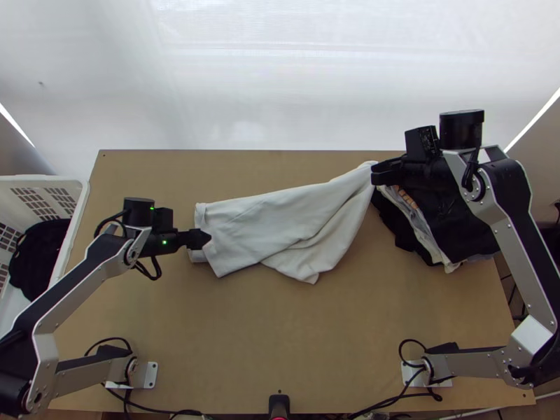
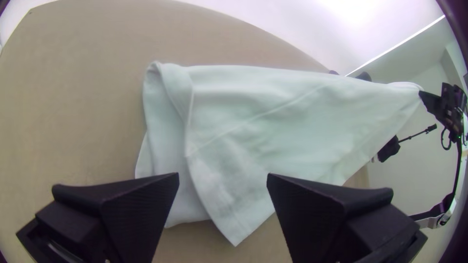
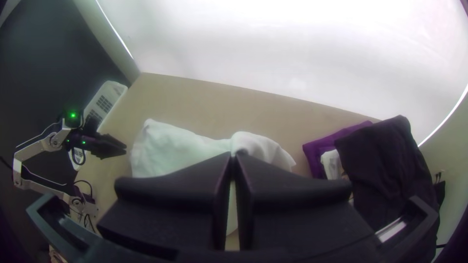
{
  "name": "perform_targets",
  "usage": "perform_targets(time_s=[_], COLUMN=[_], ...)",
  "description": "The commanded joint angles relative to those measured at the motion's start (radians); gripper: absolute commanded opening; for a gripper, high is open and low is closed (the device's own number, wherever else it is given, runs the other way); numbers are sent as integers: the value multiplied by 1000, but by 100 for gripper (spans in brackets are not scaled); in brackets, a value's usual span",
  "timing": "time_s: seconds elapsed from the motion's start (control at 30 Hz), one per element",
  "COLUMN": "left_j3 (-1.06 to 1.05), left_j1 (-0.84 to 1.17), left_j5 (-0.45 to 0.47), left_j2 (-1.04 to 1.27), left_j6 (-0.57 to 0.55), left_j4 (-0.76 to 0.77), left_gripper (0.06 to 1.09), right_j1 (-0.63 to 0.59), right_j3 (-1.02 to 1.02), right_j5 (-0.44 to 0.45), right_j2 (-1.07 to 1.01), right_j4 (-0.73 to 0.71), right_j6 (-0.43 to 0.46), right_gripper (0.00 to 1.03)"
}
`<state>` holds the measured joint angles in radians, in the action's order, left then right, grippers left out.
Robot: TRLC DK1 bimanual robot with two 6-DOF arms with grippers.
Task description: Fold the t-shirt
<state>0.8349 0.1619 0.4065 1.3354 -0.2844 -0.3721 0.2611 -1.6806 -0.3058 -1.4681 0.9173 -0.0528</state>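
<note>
The white t-shirt [image 1: 280, 224] lies bunched lengthwise across the table's middle, its right end lifted by my right gripper [image 1: 376, 173]. In the right wrist view my right gripper [image 3: 233, 158] is shut on that end of the shirt [image 3: 180, 148]. At the shirt's left end my left gripper [image 1: 204, 239] is above the cloth. The left wrist view has my left gripper [image 2: 223, 178] open, with the shirt's layered left end [image 2: 219, 190] beyond and between its fingers, not gripped.
A pile of folded dark, white and grey clothes [image 1: 455, 224] lies at the table's right, under the right arm. A white basket [image 1: 80, 210] holding black cloth stands at the left edge. Bare wood [image 1: 280, 336] stretches in front of the shirt.
</note>
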Motion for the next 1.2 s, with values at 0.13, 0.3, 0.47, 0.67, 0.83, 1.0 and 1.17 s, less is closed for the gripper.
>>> perform_targets(time_s=[0.13, 0.3, 0.47, 0.67, 0.83, 1.0, 1.17], left_j3=[-20, -16, -13, -57, 7, 141, 306], left_j1=[11, 18, 18, -5, -122, -309, -455], left_j5=[-32, -32, -38, -120, -130, -55, -55], left_j2=[100, 130, 160, 180, 88, -133, -208], left_j6=[14, 16, 14, -96, -223, -305, -311], left_j4=[114, 131, 156, 389, 361, 203, 114], left_gripper=[90, 88, 88, 9, 9, 9, 9], right_j1=[-6, -8, -16, -17, -29, -83, -125], right_j3=[5, 2, 2, 10, 12, -1, -22], right_j5=[0, 0, 0, 0, 0, 0, 56], right_j2=[6, 6, 5, 5, 6, -3, -54], right_j4=[0, -1, -5, -6, -6, -6, -6], right_j6=[2, 2, 2, 2, -4, -12, -82], right_gripper=[3, 3, 3, 3, 3, 3, 3])
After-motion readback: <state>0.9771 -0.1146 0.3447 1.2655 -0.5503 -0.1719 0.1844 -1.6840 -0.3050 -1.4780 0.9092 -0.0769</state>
